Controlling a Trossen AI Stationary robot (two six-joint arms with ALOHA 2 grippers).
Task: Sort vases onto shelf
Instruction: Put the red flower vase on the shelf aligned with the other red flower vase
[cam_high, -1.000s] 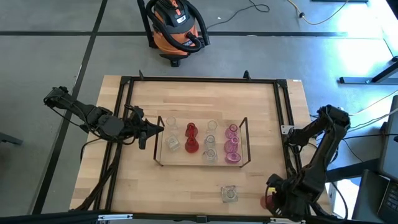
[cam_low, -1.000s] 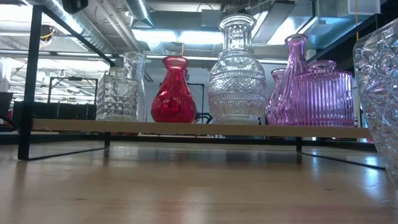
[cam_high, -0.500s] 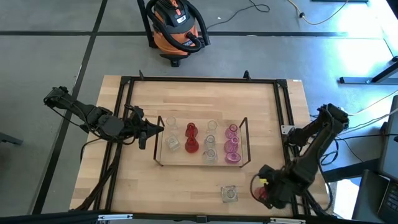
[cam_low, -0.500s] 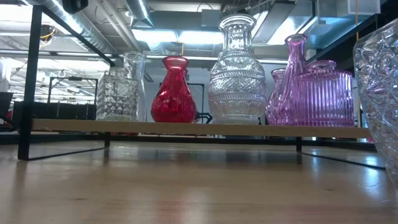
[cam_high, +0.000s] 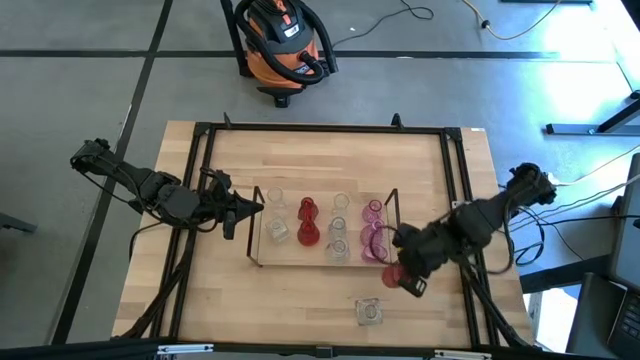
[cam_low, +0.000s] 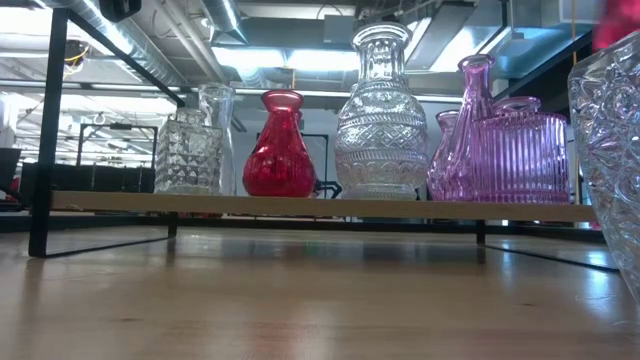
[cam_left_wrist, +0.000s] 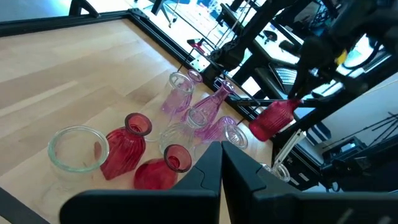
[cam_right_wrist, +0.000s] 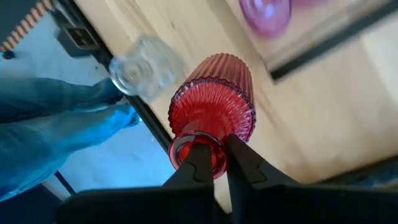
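Note:
A low wire shelf (cam_high: 290, 250) stands mid-table and carries several vases in rows: clear (cam_high: 276, 230), red (cam_high: 307, 222) and pink (cam_high: 374, 238). My right gripper (cam_high: 403, 268) hovers off the shelf's right near corner, shut on a red ribbed vase (cam_left_wrist: 273, 119). A clear jar (cam_high: 369, 312) stands on the table nearer the front edge. Just left of the shelf, my left gripper (cam_high: 256, 208) waits, shut and holding nothing. My right gripper holds the red ribbed vase by the rim of its mouth (cam_right_wrist: 181, 146), pinched between the two fingers (cam_right_wrist: 198, 158). It comes from above, pointing steeply down. The vase hangs below the fingers, tilted and clear of the table.
A black frame (cam_high: 320, 128) edges the table. In the low view the clear jar (cam_low: 610, 150) looms at the right. A person's blue trouser leg (cam_right_wrist: 62, 124) shows past the table's near edge. An orange vacuum cleaner (cam_high: 285, 45) stands on the floor beyond.
My right gripper has risen from the table's near right corner and swung toward the shelf's right end, rolling as it went. The red ribbed vase has come up with it, lifted clear.

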